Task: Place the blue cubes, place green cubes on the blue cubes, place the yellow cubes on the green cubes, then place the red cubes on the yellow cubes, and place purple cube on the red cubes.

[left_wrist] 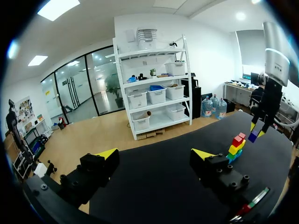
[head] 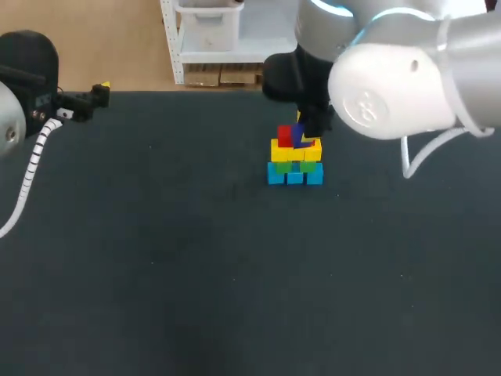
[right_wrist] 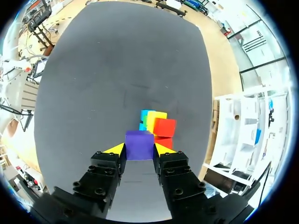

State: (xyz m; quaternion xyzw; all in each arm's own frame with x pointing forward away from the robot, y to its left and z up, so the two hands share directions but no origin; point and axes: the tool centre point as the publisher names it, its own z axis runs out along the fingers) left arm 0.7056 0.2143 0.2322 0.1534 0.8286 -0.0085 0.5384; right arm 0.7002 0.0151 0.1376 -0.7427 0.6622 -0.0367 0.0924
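Stack of cubes and both arms on the dark table (head: 196,274).

**Right gripper** (right_wrist: 139,149): closed on the purple cube (right_wrist: 139,143), one yellow-tipped finger against each side face.

**Purple cube:** held above the table beside the top of the stack, at about the height of the red cubes (right_wrist: 164,127). In the left wrist view a gap shows between it and them; the head view cannot settle whether they touch.

**Stack:**
- The blue cubes (head: 294,175) lie in a row on the table, just right of its middle and toward the far edge.
- The green cubes (head: 296,165) rest on the blue cubes.
- The yellow cubes (head: 297,150) rest on the green cubes.
- The red cubes are on top, side by side.

**Right arm** (head: 391,70): enters from the upper right. Its grey elbow covers the far right of the table, and its black wrist hides the ground behind the stack.

**Left gripper** (left_wrist: 155,156): fingers spread wide with nothing between them. It sits at the far left edge of the table, well apart from the stack, with bare table between them.

**White coiled cable** (head: 31,164): runs down the left arm.
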